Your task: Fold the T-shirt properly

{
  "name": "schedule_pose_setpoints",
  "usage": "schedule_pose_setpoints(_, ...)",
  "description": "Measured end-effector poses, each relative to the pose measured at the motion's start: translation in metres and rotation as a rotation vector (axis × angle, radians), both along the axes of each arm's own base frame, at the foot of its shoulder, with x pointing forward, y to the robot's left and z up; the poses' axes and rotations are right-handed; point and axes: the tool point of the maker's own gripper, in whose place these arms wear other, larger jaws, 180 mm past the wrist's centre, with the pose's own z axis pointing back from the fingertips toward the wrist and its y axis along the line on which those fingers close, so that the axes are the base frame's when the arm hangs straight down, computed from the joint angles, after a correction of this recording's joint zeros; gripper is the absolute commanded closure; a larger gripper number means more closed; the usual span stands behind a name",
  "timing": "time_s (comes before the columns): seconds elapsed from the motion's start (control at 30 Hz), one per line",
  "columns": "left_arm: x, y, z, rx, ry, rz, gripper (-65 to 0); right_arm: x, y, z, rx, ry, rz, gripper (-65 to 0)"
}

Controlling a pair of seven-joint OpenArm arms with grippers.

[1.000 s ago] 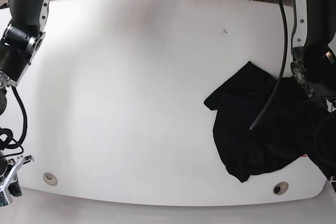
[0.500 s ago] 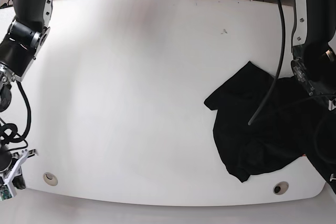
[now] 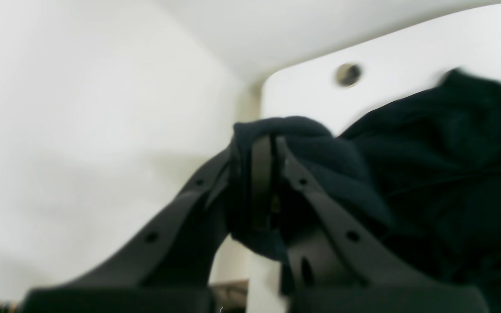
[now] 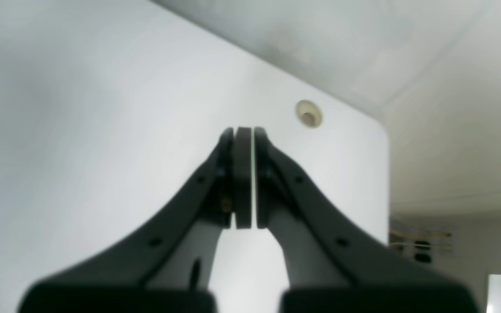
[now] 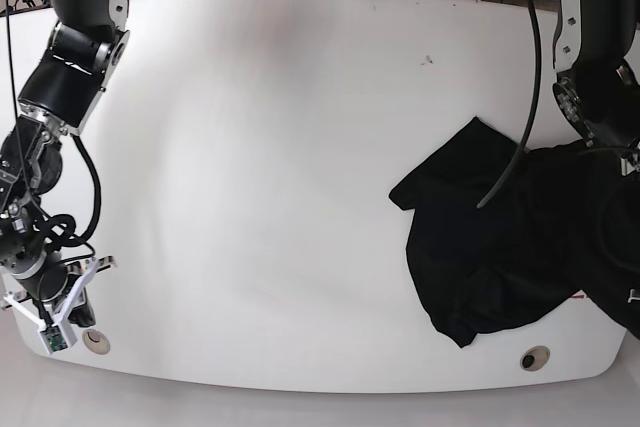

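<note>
Gripping a bunched fold of the black T-shirt [image 3: 429, 174], the left gripper [image 3: 264, 143] pinches cloth wrapped over its fingertips. Most of the shirt lies crumpled beyond them, by the table [image 5: 250, 147] corner. The right gripper [image 4: 244, 132], fingers pressed together and empty, has swung in over bare table, suggesting spreading comes next.

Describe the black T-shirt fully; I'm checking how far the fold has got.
The black soft cloth T-shirt lies crumpled and unfolded in a bunched heap at the white table's near corner on the left arm's side, close to a round hole in the tabletop. A small red mark shows at the shirt's edge. One bunched fold is pinched in the shut left claw near the table's edge. A black cable hangs across it in the base view.
</note>
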Motion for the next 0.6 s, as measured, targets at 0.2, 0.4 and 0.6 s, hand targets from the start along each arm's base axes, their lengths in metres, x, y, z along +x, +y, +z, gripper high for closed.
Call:
schedule_pose_setpoints(0.2,-0.006,-0.001,-0.028,0.010,0.068,-0.003,0.0,0.004,0.010,0.001,0.025,-0.018,0.017,0.0)
schedule_pose_setpoints(0.4,-0.023,0.009,-0.060,0.005,0.134,0.017,0.0,-0.001,0.014,-0.015,0.041,0.013,0.020,-0.5)
schedule_pose_setpoints(0.6,-0.059,0.040,-0.105,0.002,0.260,0.107,0.0,-0.012,0.052,-0.063,0.124,0.103,0.066,-5.7)
